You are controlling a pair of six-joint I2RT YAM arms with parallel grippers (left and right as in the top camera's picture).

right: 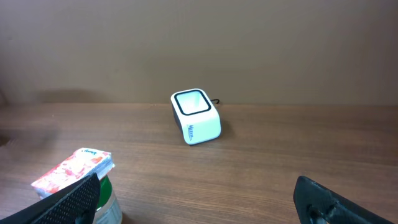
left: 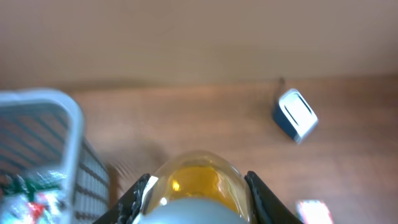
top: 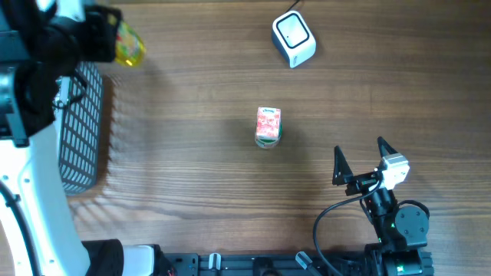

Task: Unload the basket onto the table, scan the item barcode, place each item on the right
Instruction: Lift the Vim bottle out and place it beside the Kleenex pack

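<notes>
1. Desk (top: 199,192): wood-grain surface carrying all items.
2. Basket (top: 80,130): grey mesh, at the left edge of the desk. The left wrist view shows a blurred red, green and white item (left: 31,194) inside it.
3. Scanner (top: 294,38): white housing with a pale, dark-framed window, near the far edge, right of centre.
4. Right fingers (top: 339,165): spread fully apart, grasping nothing, near the front right corner.
5. Left fingers (left: 138,198): clamped on the yellow container (top: 130,46), one on each side. The container is translucent, raised near the far left corner, to the right of the basket, well apart from the scanner.
6. Red-and-white packet (top: 268,123): at the desk centre, resting on a green object (right: 106,194).
</notes>
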